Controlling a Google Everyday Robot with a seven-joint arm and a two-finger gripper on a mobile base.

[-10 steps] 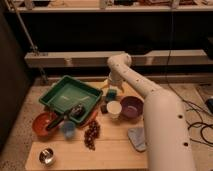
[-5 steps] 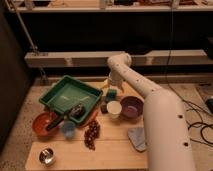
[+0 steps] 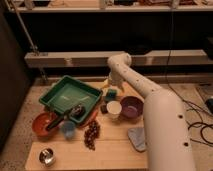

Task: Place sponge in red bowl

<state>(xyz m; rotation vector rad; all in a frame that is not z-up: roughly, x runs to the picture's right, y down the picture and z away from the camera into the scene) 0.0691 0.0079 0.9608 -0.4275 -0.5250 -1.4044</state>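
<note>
We see one white arm reaching across a wooden table (image 3: 115, 150). Its gripper (image 3: 112, 85) hangs low at the far side of the table, just past the white cup (image 3: 113, 108).

The sponge (image 3: 111, 94) is a small teal block. It sits on the table right behind the white cup and right under the gripper. The gripper is near but does not touch the sponge.

The red bowl (image 3: 42, 124) is well to the left of the white cup, near the front left part of the table. A dark tool (image 3: 65, 118) leans across it. Between the cup and the red bowl lie the corner of the big green tray (image 3: 70, 94) and a small blue cup (image 3: 68, 129). A purple bowl (image 3: 131, 106) sits just right of the white cup.

So the sponge lies straight below the gripper, and we think the next move is a short drop down onto it. We cannot tell which way its long side runs. After that comes a long carry to the left and toward the front, over the tray corner, to reach the red bowl.
</note>
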